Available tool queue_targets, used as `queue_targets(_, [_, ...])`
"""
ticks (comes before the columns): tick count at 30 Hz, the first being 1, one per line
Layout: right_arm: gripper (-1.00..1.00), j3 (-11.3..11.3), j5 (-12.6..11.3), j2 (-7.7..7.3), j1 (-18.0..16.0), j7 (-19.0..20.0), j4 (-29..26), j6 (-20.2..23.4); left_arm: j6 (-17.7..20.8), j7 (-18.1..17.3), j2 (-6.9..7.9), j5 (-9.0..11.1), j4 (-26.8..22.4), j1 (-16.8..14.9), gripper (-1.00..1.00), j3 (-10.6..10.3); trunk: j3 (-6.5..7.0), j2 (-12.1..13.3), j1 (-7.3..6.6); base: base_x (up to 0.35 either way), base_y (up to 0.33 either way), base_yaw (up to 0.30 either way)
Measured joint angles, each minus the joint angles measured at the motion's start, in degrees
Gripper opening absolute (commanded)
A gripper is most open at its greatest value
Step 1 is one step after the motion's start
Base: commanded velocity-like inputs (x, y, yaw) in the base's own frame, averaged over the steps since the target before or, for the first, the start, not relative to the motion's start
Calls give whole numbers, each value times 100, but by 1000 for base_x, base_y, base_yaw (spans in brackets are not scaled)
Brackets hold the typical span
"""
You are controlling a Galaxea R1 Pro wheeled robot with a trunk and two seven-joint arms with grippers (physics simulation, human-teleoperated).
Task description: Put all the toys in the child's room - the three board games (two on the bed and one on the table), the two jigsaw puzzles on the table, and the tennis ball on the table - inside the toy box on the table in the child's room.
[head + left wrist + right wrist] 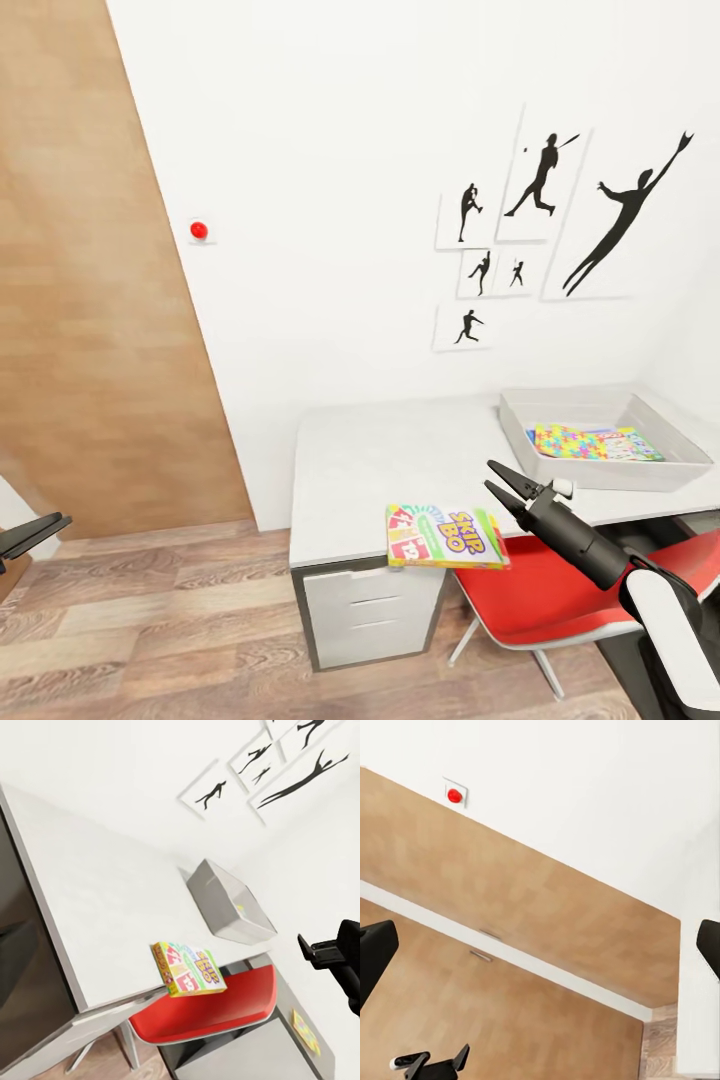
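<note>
- Right claw (503, 482) sits nearest our head camera, jaws parted and holding nothing, just beside the SKIP BO box (446, 537) and not touching it.
- We find that box lying flat at the table's (400, 450) front edge, one end overhanging toward the red chair (560, 590). The left wrist view confirms the overhang, the box (189, 968) lying partly beyond the table edge (97, 907).
- Left claw (30, 535) is held well apart, high over the plank floor (150, 620) near the wardrobe door (90, 300). It looks slightly parted and empty, though we cannot confirm the gap.
- Toy box (600, 440) stands at the table's far right, against the wall. Two puzzles (595, 442) already lie inside it. We see no ball and no other game box on the table.
- Handling judgement: the box appears stiff, light cardboard, thin and probably glossy, so it may slip under a shallow pinch. A top grasp on a flat box is poor; we advise closing across the overhanging edge, one finger above and one below, then carrying it level.
- Risk: a nudge at the edge could tip it onto the chair or floor.
- Progress: we judge the task partly done, with this box next.
</note>
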Motion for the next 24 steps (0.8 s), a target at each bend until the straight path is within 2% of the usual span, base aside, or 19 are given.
queue_targets(7, [100, 0, 1, 6, 1, 2, 1, -4, 0, 0, 0, 1, 1, -1, 100, 3, 0, 0, 0, 0, -55, 0])
queue_targets(24, [100, 4, 2, 5, 1, 15, 0, 1, 0, -1, 0, 3, 3, -1, 100, -15, 0, 0, 0, 0, -157, 0])
